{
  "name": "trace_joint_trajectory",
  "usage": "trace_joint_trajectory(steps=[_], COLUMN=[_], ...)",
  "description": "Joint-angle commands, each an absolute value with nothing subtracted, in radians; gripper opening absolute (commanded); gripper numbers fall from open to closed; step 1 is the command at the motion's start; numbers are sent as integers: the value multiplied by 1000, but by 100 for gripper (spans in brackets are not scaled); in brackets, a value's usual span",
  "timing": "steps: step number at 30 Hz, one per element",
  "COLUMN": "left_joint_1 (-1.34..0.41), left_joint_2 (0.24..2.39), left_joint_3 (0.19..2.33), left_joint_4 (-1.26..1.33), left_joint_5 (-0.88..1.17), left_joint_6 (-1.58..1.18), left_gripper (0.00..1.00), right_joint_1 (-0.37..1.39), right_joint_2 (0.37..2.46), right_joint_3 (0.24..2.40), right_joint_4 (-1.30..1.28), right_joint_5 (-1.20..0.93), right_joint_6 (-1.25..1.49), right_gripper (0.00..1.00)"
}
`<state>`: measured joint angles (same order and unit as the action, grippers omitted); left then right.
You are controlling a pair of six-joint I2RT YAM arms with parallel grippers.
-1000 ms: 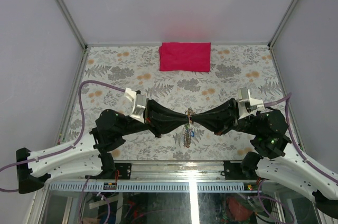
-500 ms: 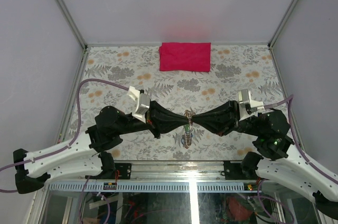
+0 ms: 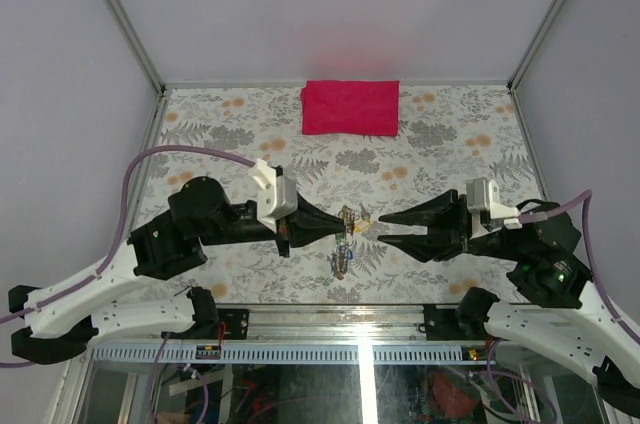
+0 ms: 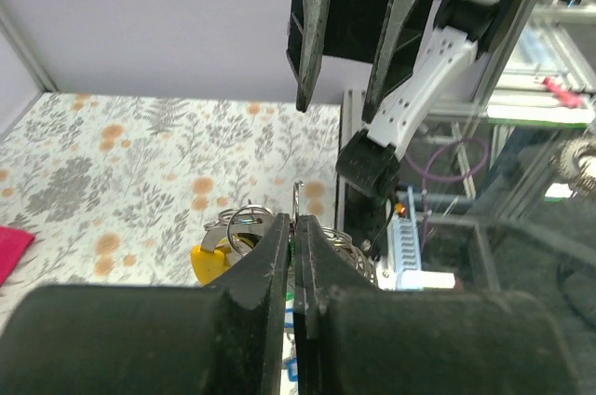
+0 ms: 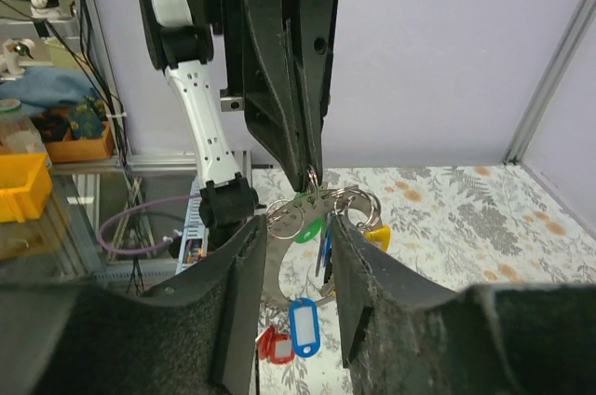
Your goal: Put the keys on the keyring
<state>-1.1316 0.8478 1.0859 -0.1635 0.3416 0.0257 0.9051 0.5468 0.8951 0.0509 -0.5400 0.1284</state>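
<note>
The keys [image 5: 307,227] hang in one bunch straight below the tips of the left gripper [image 3: 338,228]. Its two fingers [image 4: 275,260] are pressed flat together on the top of the bunch. Whether they bite on ring wire or on a key's metal I cannot tell. A thin wire end sticks up just past the closed tips.

Among the silvery loops at the top of the bunch, the keyring [image 5: 358,199] sits just beside the left fingertips, on the side facing the right arm. A green tag [image 5: 309,225] and a yellow tag [image 5: 377,237] hang just under the loops. A blue tag [image 5: 303,325] and a red tag [image 5: 273,344] dangle lowest, well above the floral table [image 3: 450,134].

The right gripper [image 3: 384,228] points at the bunch from the opposite side, level with the left fingertips. Its fingers [image 5: 237,302] stand moderately apart and hold nothing. From above, the tips are near the bunch but clear of it, with open tabletop showing between. In the right wrist view the bunch shows through the gap, beyond the fingertips.

Well beyond both pairs of fingers, at the far edge of the table, lies a red cloth [image 3: 350,107], flat and apart from everything else.
</note>
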Motion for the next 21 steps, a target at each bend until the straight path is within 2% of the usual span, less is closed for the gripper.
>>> trace_joint_trajectory(steps=[1, 7, 21], left_joint_1=[-1133, -1133, -1136], left_joint_2=[918, 981, 1079], left_joint_3=[1254, 1377, 1530], left_joint_4=[-448, -603, -794], left_joint_5=[354, 339, 330], left_joint_6=[193, 292, 372], left_gripper=[0, 0, 0], right_joint_1=[902, 902, 903], right_joint_2=[603, 666, 759], right_joint_3=[990, 1029, 1019], right_joint_4=[-134, -197, -89], right_joint_5=[-584, -619, -633], right_joint_6=[0, -35, 13], right_gripper=[41, 44, 44])
